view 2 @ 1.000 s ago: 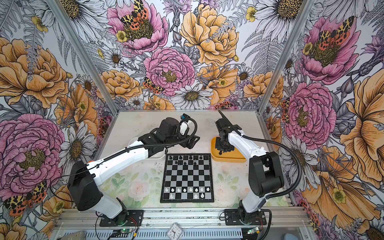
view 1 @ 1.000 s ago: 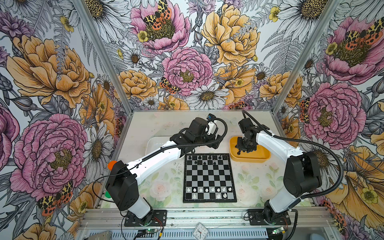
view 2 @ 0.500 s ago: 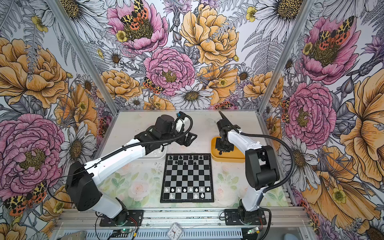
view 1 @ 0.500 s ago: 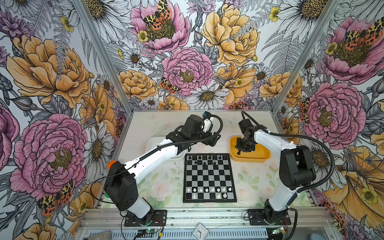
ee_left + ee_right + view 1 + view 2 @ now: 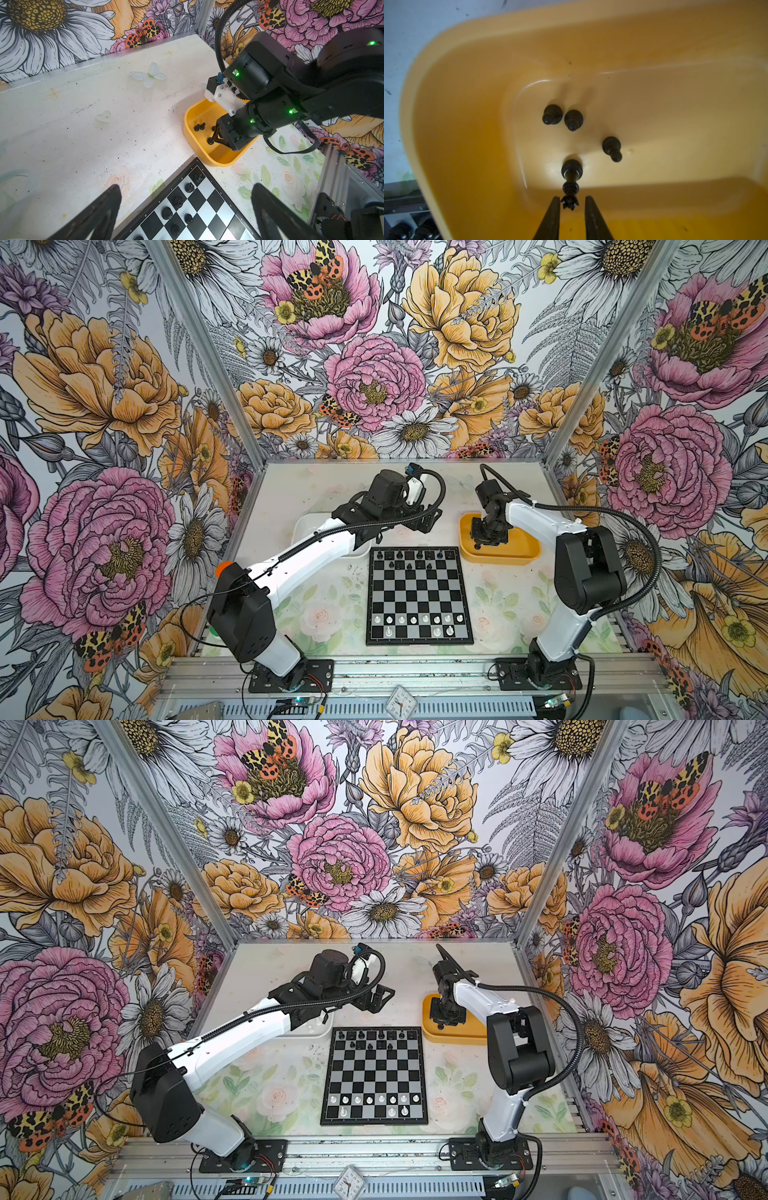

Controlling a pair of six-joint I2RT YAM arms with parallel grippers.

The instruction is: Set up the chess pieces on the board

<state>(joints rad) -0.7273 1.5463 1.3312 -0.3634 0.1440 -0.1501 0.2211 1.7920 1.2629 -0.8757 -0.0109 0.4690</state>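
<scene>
The right gripper [image 5: 572, 197], fingers [image 5: 551, 218] narrowly parted, flanks the spiky crown of a glossy black queen [image 5: 571, 172] in the tray [image 5: 467, 83]; the left gripper [image 5: 187, 187] gapes empty.

A robot lab's test booth: flower-print panels [image 5: 374, 377] in aluminium posts [image 5: 596, 364] wall in a table [image 5: 324, 489], where the left arm [image 5: 320, 551] and the right arm [image 5: 536, 522], both cabled robots, are bolted to a metal rail [image 5: 415, 672] beside a chessboard [image 5: 419, 595], with a clock [image 5: 401, 702] and a bare circuit board [image 5: 297, 713] in front
</scene>
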